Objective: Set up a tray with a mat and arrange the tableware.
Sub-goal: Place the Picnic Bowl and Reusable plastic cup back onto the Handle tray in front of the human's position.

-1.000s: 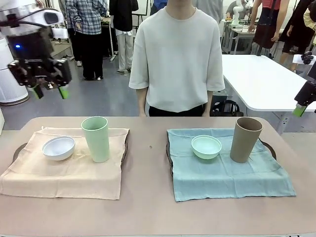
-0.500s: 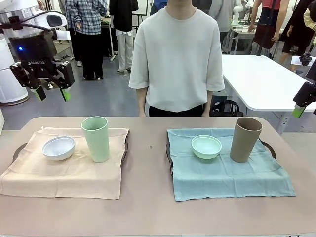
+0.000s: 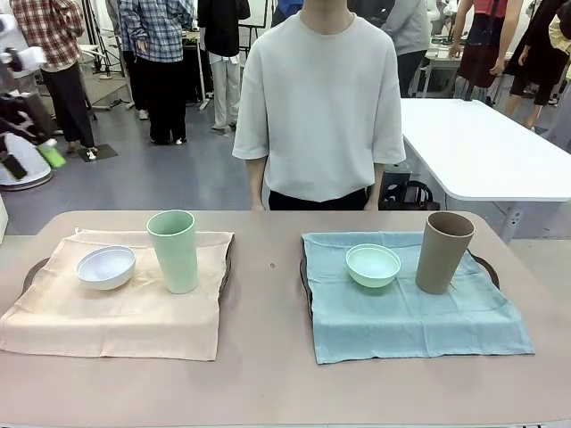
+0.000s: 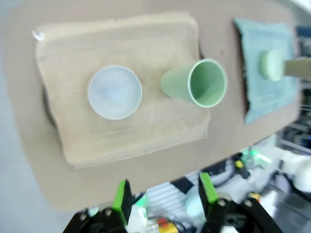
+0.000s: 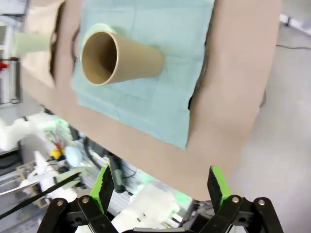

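Worktop: a rounded, pinkish-brown worktop (image 3: 268,374) spans the front view; a person in a pale T-shirt (image 3: 321,98) stands at its far edge.
Room: grey floor, a white table (image 3: 482,143) to the right behind, other people standing farther back.
Left setting: a beige mat (image 3: 116,316) lies over a dark tray (image 3: 36,267) whose rim peeks out at the mat's left edge.
Right setting: a teal mat (image 3: 410,316) covers a second dark tray (image 3: 306,281), its rim visible along the mat's left side.
White bowl: the small round white bowl (image 3: 106,267) sits upright on the beige mat, toward its left; matte, shallow.
Pale green cup: the tall handleless pale green cup (image 3: 173,251) stands upright just right of the white bowl, near it but apart.
Mint bowl: the mint green bowl (image 3: 373,265) rests on the teal mat near its far edge.
Taupe cup: the taupe-brown cup (image 3: 443,252) stands upright to the right of the mint bowl, apart from it.
Left gripper: the left gripper (image 4: 164,191) hangs high above the near edge of the worktop, looking down on the beige mat; its green-padded fingers (image 4: 120,193) stand partly apart with nothing between them. In the front view it sits at the far left edge, blurred.
Right gripper: the right gripper (image 5: 160,187) is up off the right end of the worktop, jaws spread wide and holding nothing, with the taupe cup and teal mat below it.
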